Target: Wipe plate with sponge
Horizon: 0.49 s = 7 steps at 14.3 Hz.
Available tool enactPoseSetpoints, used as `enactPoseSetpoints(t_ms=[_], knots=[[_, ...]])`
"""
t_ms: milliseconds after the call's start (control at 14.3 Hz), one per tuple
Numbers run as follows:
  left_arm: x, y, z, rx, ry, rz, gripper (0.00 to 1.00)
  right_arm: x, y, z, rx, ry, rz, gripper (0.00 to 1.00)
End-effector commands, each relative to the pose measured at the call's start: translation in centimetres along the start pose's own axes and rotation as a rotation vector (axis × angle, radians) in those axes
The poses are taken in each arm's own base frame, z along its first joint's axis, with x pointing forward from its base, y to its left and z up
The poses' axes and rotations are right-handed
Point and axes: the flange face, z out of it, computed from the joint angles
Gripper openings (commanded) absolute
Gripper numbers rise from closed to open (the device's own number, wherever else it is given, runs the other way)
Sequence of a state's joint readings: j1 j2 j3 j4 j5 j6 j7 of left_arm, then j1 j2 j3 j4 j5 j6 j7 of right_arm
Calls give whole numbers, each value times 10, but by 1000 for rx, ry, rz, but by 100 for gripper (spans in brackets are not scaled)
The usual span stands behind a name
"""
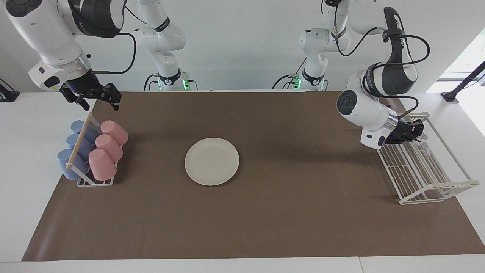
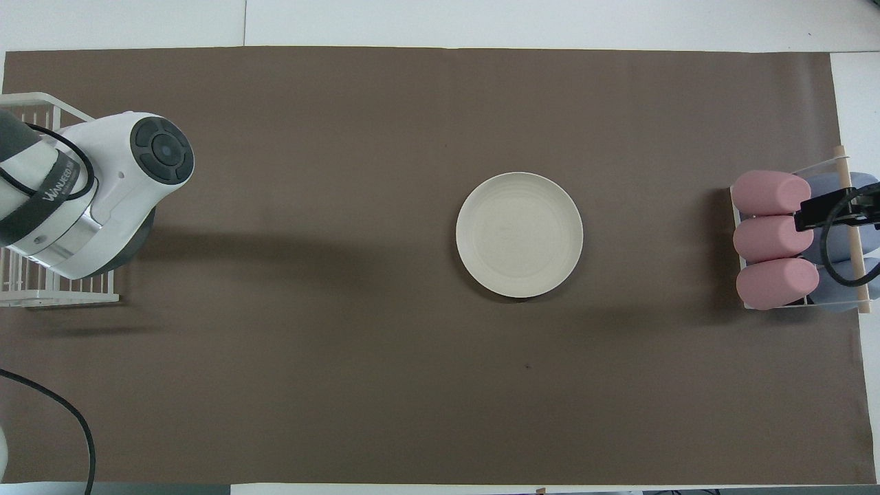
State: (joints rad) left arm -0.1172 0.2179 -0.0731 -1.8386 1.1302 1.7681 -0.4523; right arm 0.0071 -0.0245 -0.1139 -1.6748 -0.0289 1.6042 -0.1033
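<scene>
L gripper (image 1: 416,132) clenched on sponge (image 1: 423,141) over wire rack (image 1: 428,178); lift clear before crossing to plate (image 1: 211,161); R gripper (image 1: 96,96) waits, released, above cups (image 1: 102,148).

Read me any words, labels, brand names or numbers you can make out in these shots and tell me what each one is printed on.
"VANUFER", or close to it: white lettering on the dark band of the left arm in the overhead view; only partly legible.
White lettering on the dark band of the right arm in the facing view: too blurred to read.
Nothing is printed on the plate, the cups or the wire rack.
</scene>
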Motion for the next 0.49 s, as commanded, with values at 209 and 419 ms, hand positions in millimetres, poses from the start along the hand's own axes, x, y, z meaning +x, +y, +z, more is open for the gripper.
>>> enactPoseSetpoints(t_ms=[209,419], knots=[[-8,8,14,14,0,-75,0,-6,-9,-7,34,10,-16,100],[-11,12,14,3,-3,-82,0,-7,-8,-5,35,5,0,100]])
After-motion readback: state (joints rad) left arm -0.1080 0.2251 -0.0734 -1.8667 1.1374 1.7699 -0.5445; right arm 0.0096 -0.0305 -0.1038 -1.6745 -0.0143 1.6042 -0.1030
